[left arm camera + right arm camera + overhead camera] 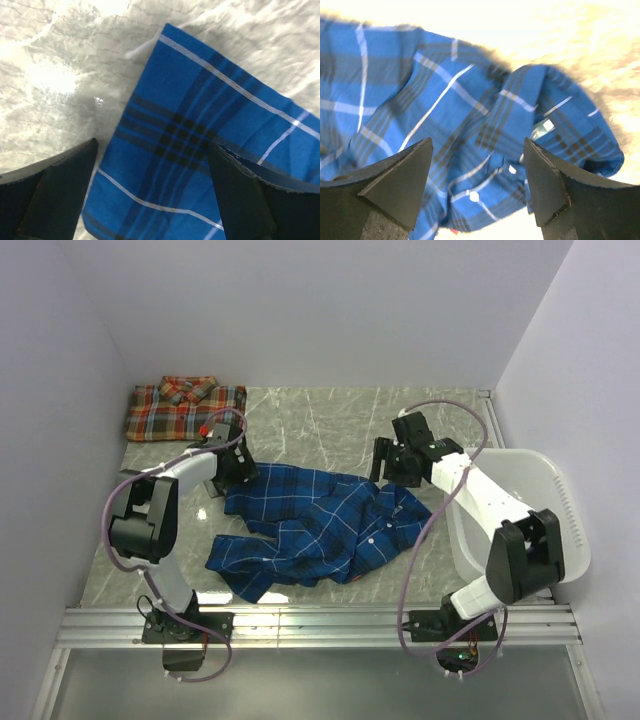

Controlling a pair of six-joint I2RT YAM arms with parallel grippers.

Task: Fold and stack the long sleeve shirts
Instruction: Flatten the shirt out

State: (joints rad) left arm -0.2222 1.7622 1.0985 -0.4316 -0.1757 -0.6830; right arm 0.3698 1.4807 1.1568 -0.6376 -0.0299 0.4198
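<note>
On the grey marbled desk (330, 420), across the middle, crumpled and spread: the blue shirt (310, 525). At 3 o'clock, by the right wall, a white basket (565, 505), its inside partly hidden by the right arm. At 11 o'clock, well apart from the blue one, the red-orange shirt (185, 410), folded flat. Left pincer (152, 150) wide apart over the blue cloth's corner at 10 o'clock. Right pincer (477, 145) apart too, over the buttoned part at 2 o'clock, gripping nothing.
</note>
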